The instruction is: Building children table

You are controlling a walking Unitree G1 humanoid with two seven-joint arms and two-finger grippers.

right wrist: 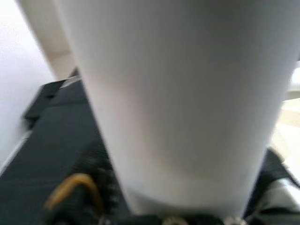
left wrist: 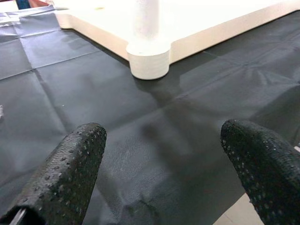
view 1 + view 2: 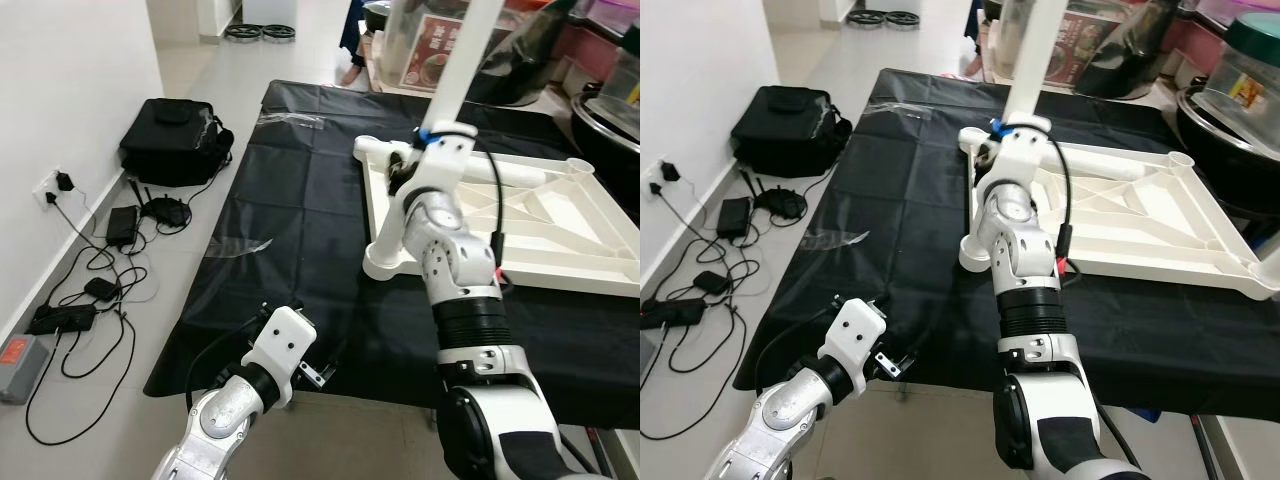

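Tabletop (image 3: 560, 225) lies upside down on black cloth (image 3: 290, 250). Right gripper (image 3: 432, 135) clamps a leg (image 3: 462, 60) upright at the near left corner socket — seating unclear. Left gripper (image 2: 164, 154) spread, idle. Other legs apparently unfitted.

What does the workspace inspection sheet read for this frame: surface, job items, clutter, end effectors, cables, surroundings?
Surface: black cloth spread on a table.
Job's things: white tabletop lying upside down on the cloth; white table leg held upright above its corner socket.
Clutter: clear plastic wrap on the cloth.
End effectors: right end effector shut on the leg; left end effector open, low over the cloth's near edge.
Cables: black cables and adapters along the wall.
Surroundings: black bag, white wall, tiled floor.
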